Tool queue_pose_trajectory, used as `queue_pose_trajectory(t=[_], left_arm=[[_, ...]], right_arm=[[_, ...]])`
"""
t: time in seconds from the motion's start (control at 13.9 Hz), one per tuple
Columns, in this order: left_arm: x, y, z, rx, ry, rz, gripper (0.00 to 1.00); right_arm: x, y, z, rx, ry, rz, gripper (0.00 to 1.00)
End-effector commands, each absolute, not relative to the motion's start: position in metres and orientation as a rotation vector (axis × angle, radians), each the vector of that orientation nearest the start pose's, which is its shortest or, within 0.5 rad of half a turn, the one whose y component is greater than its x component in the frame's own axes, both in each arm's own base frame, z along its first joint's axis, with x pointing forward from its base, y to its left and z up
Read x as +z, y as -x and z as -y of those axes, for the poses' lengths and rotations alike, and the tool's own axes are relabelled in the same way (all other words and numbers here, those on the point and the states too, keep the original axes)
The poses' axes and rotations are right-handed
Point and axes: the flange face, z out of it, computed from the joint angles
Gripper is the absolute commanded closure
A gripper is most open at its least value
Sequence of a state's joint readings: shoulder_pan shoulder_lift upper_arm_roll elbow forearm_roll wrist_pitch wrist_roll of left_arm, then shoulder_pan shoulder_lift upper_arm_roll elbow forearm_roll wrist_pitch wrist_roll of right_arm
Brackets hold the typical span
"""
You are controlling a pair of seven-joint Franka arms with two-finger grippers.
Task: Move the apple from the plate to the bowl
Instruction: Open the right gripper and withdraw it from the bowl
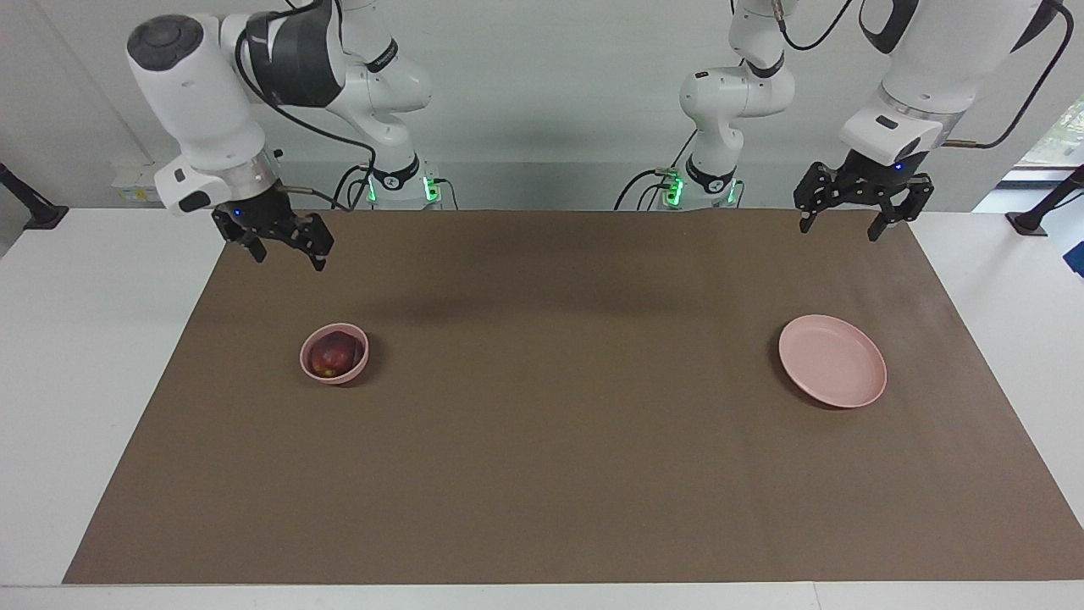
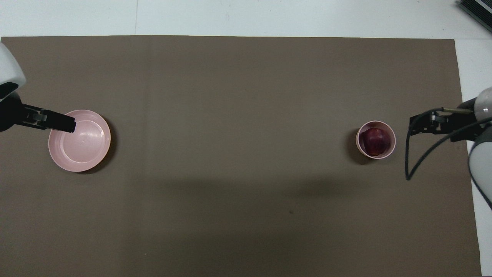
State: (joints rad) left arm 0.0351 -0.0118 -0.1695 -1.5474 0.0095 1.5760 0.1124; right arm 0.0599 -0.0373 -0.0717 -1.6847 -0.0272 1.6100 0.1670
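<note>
A dark red apple lies inside the small pink bowl toward the right arm's end of the table. Well above the brown mat, my right gripper hangs open and holds nothing, clear of the bowl. The wide pink plate sits bare toward the left arm's end. My left gripper waits open and raised over the mat near the plate, touching nothing.
A brown mat covers most of the white table. A loose black cable dangles from the right wrist.
</note>
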Motion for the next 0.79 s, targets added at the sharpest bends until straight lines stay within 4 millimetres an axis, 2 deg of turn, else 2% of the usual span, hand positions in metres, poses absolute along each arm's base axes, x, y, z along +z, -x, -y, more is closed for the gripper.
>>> queue_pose_trajectory(t=[0.0, 0.07, 0.29, 0.72], left_arm=[[0.648, -0.545, 0.072, -0.062, 3.103, -0.397, 0.0], [0.649, -0.546, 0.074, -0.076, 3.103, -0.402, 0.0], [0.649, -0.546, 0.072, -0.079, 3.107, -0.386, 0.0], [0.648, -0.545, 0.071, -0.062, 3.106, -0.383, 0.0]], right_arm=[[0.646, -0.527, 0.008, 0.102, 3.163, -0.213, 0.0], [0.657, -0.523, 0.007, 0.119, 3.154, -0.215, 0.0], [0.645, -0.504, 0.003, 0.123, 3.146, -0.214, 0.0], [0.647, -0.506, 0.005, 0.084, 3.14, -0.195, 0.0]])
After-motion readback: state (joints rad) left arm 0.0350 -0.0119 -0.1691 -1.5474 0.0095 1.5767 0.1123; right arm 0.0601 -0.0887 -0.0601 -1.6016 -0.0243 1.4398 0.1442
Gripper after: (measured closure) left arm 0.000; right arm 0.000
